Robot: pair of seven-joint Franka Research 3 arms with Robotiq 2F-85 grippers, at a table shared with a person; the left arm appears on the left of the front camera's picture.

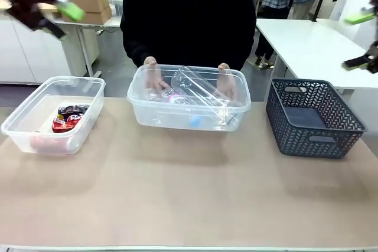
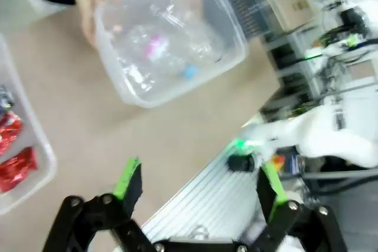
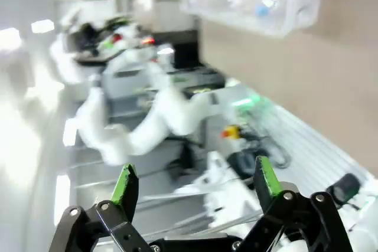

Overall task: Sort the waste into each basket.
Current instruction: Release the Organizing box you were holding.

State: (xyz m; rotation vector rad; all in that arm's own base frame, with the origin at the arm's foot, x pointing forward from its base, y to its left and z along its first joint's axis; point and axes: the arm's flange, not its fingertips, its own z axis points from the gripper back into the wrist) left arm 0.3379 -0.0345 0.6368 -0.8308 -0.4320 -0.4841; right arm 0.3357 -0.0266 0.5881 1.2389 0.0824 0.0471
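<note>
Both grippers hang high with jaws spread wide and nothing between them: the left gripper [image 1: 56, 19] at the upper left, the right gripper [image 1: 361, 39] at the upper right. Well below them, clear bottles [image 1: 198, 90] lie in the middle tub [image 1: 189, 116], which a person's hands [image 1: 152, 75] hold. Red-and-black wrappers [image 1: 68, 117] lie in the left tub [image 1: 23, 128]. The grey lattice basket [image 1: 313, 119] stands at the right.

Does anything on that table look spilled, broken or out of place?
Nothing stands out. The red-and-black wrappers lie inside the left clear tub, the clear bottles inside the middle tub, which a person's hands hold at its far side. The grey basket stands upright. No litter lies loose on the tabletop.
</note>
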